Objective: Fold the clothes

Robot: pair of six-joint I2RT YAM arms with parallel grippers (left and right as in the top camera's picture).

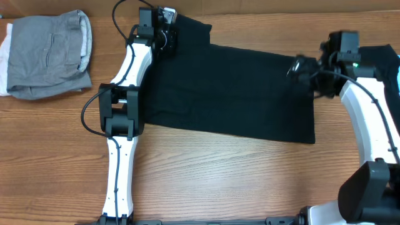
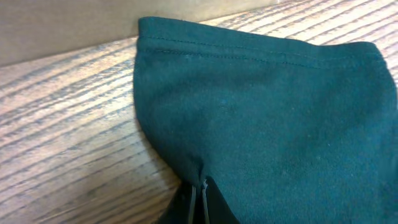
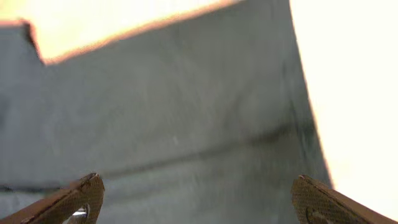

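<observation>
a black garment (image 1: 231, 90) lies spread flat across the middle of the wooden counter (image 1: 219, 181), its long side running left to right. its far left corner, a short sleeve, points toward the back edge. the left end effector (image 1: 164, 30) sits on that sleeve corner. in the left wrist view its fingers (image 2: 217, 208) are together, with a small pinch of sleeve fabric puckered between their tips. the sleeve's stitched hem runs across the top of that view, and the rest of the sleeve lies flat on the wood. the right end effector (image 1: 299, 67) is at the garment's right end, over the fabric near its far corner. in the right wrist view its 2 fingers (image 3: 78, 196) stand wide apart at the lower corners, with only flat cloth between them and nothing gripped. whether the tips touch the cloth i cannot tell. the garment's edge runs down that view just inside the right-hand finger. at the far left corner of the counter, well apart from the black garment, a folded grey garment (image 1: 50, 53) rests on a white cloth (image 1: 4, 59).
</observation>
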